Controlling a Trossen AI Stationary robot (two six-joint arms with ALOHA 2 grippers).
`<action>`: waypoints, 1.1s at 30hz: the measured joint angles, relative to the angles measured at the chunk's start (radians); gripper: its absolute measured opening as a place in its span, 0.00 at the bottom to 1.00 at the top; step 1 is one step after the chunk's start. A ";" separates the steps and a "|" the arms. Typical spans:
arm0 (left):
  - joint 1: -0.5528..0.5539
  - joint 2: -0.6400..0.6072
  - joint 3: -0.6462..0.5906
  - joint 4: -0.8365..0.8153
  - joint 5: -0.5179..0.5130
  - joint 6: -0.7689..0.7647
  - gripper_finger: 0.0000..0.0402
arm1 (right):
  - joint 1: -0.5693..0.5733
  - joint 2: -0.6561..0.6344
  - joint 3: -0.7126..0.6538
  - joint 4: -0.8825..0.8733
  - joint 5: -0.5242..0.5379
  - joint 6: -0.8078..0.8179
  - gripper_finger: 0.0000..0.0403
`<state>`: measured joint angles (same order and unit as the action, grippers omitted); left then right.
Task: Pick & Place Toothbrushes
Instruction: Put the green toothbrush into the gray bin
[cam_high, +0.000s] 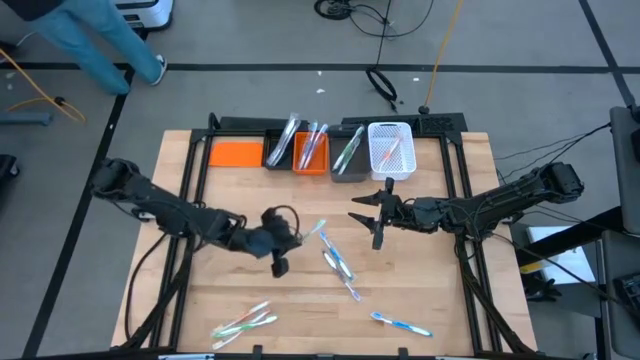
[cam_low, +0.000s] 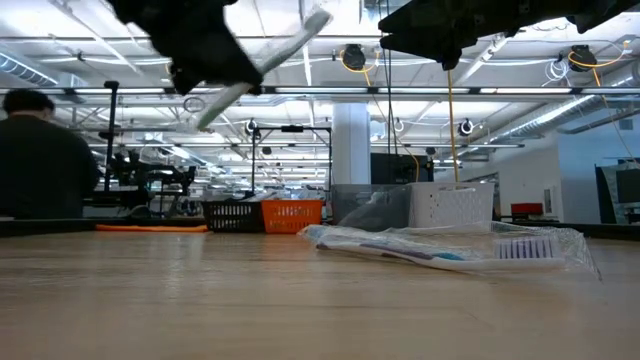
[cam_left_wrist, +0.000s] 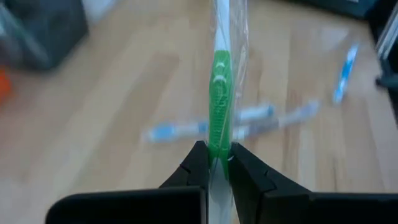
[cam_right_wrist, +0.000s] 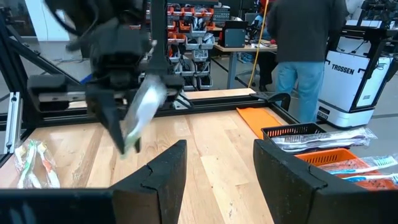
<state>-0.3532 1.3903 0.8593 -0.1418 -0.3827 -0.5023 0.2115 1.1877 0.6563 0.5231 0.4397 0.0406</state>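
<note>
My left gripper (cam_high: 288, 240) hangs over the middle of the table, shut on a green toothbrush (cam_left_wrist: 219, 118) in a clear wrapper. The low view shows that toothbrush (cam_low: 285, 50) high above the wood. My right gripper (cam_high: 376, 216) hovers open to its right, in front of the bins, with nothing between its fingers (cam_right_wrist: 168, 171). Loose wrapped toothbrushes lie flat on the table: a blue pair (cam_high: 336, 262) in the middle, a bunch (cam_high: 245, 322) near the front left, and one (cam_high: 400, 322) near the front right. My left gripper pinches the toothbrush's green handle part (cam_left_wrist: 217, 149) through its clear wrapper between the two fingers (cam_left_wrist: 245, 171). The toothbrush runs along the fingers and sticks out past their tips. It is lifted clear of the table and slants upward (cam_low: 300, 35).
Along the far edge stand a black bin (cam_high: 279, 152), an orange bin (cam_high: 310, 154), a grey bin (cam_high: 348, 160) and a white bin (cam_high: 390, 148), each holding toothbrushes. An orange flat piece (cam_high: 235, 153) lies left of them. A person (cam_right_wrist: 298, 56) stands beyond the table.
</note>
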 joint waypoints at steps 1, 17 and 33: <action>0.014 0.000 0.000 0.036 -0.005 0.029 0.06 | 0.000 0.000 0.000 0.000 0.000 0.000 0.44; 0.183 0.000 0.000 0.405 -0.021 0.311 0.08 | 0.000 0.000 0.000 0.073 0.000 0.000 0.44; 0.215 0.056 0.001 0.610 -0.002 0.375 0.11 | -0.014 0.057 0.000 0.288 -0.057 -0.028 0.44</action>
<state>-0.1387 1.4465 0.8600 0.4678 -0.3845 -0.1278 0.1978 1.2443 0.6563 0.8110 0.3829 0.0124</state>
